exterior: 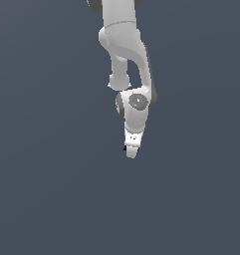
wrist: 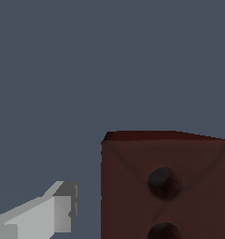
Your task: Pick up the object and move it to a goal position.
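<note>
**White arm poised over a flat slate-grey ground, small brown block at its tip**

The ground (exterior: 42,199) is the largest thing: a smooth, matte blue-grey surface with no edge, corner or seam in either view. Against it the exterior view shows the arm (exterior: 125,45), made of rounded, glossy white shells with dark grey joint rings, reaching down from the frame's upper edge. It narrows to the gripper (exterior: 132,151), a blunt white wedge pointing down.

The object (exterior: 125,148) shows there only as tiny dark red specks at the gripper's tip, on the exterior view's left and right of it; whether it rests on the ground or hangs clear cannot be told.

The wrist view gives what the exterior view cannot: the object (wrist: 166,186) is a blocky, flat-faced, reddish-brown form with a sharp upper edge, faint diagonal creases and two round dark dimples. One pale grey, squared finger (wrist: 53,212) stands apart from it with ground between them. The other finger is unseen, so I cannot tell the pincer's spread.
</note>
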Motion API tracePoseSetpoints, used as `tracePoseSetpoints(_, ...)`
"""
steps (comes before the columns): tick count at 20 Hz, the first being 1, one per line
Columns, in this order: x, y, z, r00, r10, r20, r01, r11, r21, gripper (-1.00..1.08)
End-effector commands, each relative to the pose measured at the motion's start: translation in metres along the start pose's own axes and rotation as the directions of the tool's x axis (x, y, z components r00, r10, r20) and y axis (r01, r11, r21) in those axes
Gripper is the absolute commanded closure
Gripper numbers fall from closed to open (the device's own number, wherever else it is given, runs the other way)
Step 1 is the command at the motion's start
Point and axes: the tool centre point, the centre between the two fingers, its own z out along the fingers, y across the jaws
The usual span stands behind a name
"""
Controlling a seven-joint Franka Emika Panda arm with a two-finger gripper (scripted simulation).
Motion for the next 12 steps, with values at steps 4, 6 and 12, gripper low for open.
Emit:
tracePoseSetpoints(4, 0.0000, 0.0007, 0.0024, 1.000, 0.000, 0.000, 0.000, 1.000, -0.001, 1.08)
tracePoseSetpoints(6, 0.0000, 0.0007, 0.0024, 1.000, 0.000, 0.000, 0.000, 1.000, -0.001, 1.08)
tracePoseSetpoints(12, 0.0001, 0.0010, 0.0016, 1.000, 0.000, 0.000, 0.000, 1.000, -0.003, 1.08)
